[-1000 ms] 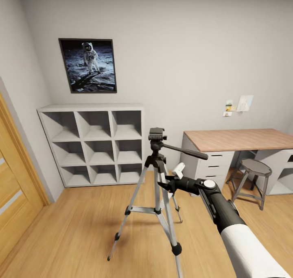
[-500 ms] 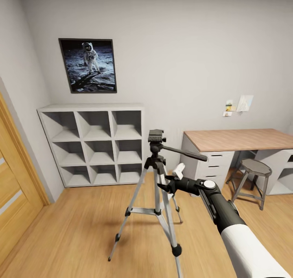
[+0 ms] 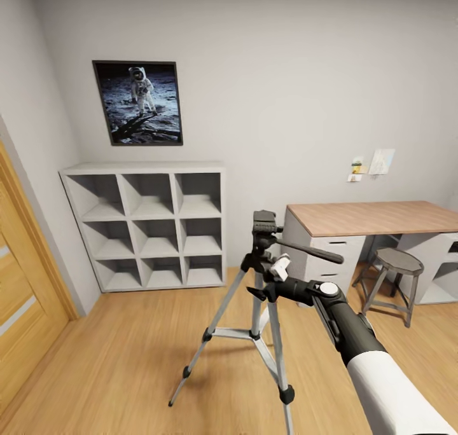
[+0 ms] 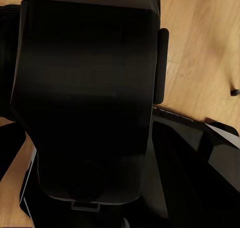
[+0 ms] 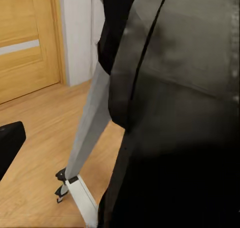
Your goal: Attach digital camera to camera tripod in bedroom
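The camera tripod [image 3: 257, 266] stands on the bedroom's wood floor, silver legs spread, with its black head [image 3: 264, 222] and long pan handle [image 3: 312, 252] pointing right. My right gripper [image 3: 259, 291] is open beside the tripod just below its black hub. In the right wrist view a silver leg [image 5: 89, 125] and the dark hub sit very close. In the left wrist view a black boxy body, the digital camera [image 4: 85, 88], is held in my left gripper [image 4: 87, 113], with wood floor behind it.
White cube shelves [image 3: 149, 222] stand against the back wall under a moon-landing picture [image 3: 137, 102]. A wooden desk [image 3: 375, 217] and a stool [image 3: 397, 262] are at the right. A wooden door [image 3: 19, 295] is at the left.
The tripod has shifted to the right, its head and hub now close above my right gripper. The right arm has stayed almost where it was.
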### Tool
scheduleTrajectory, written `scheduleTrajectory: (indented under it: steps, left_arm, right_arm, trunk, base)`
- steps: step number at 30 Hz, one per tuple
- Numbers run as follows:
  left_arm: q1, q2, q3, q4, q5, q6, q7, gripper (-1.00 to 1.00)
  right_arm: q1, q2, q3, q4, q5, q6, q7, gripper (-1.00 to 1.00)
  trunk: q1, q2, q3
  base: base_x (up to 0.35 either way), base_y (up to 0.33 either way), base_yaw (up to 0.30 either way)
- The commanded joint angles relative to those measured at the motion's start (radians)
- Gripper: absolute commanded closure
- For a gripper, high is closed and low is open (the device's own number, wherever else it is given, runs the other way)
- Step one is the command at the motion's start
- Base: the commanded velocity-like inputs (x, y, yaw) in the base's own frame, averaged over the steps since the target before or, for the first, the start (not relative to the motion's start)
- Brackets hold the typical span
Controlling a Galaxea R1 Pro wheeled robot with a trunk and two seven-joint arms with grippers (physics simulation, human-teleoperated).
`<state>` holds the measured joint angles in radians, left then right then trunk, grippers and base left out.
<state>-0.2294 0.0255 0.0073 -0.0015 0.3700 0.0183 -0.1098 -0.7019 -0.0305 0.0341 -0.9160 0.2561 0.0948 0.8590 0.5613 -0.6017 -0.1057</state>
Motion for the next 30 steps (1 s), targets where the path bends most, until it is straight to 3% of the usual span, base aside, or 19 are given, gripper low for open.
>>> scheduleTrajectory:
  steps: [1,8,14,19,24,30]
  left_arm:
    - [-0.001,0.000,0.000,0.000,0.004,0.002,-0.003,1.00]
    - [-0.001,-0.001,0.000,0.000,0.004,0.002,-0.003,1.00]
    - [-0.001,-0.001,0.000,0.000,0.004,0.002,-0.004,1.00]
    - [-0.001,-0.002,0.000,0.000,0.003,0.002,-0.003,1.00]
    - [-0.001,-0.003,0.000,0.000,0.003,0.002,-0.003,1.00]
    - [-0.001,-0.002,0.000,0.000,0.004,0.002,-0.003,1.00]
  right_arm:
    - [-0.001,-0.002,0.001,-0.002,0.003,0.006,0.002,-1.00]
    - [-0.001,-0.009,-0.006,0.001,0.046,-0.006,-0.001,-1.00]
    - [-0.001,-0.009,-0.011,0.011,0.052,-0.020,-0.006,-1.00]
    - [-0.001,-0.013,-0.012,0.068,0.055,-0.021,-0.058,-1.00]
    - [-0.001,-0.036,-0.013,0.131,0.054,-0.044,-0.147,-1.00]
    - [-0.001,-0.038,-0.015,0.154,0.052,-0.046,-0.184,-1.00]
  trunk:
    - [0.000,-0.002,-0.002]
    - [0.000,-0.002,-0.002]
    - [0.000,-0.002,-0.002]
    - [0.000,-0.002,-0.002]
    - [0.000,-0.002,-0.002]
    - [0.000,-0.002,-0.002]
  base:
    - [-0.224,-0.047,0.000]
    - [-0.229,-0.057,0.000]
    - [-0.030,-0.006,0.000]
    - [-0.283,0.000,0.000]
    - [-0.334,0.000,0.000]
    - [-0.267,0.000,0.000]
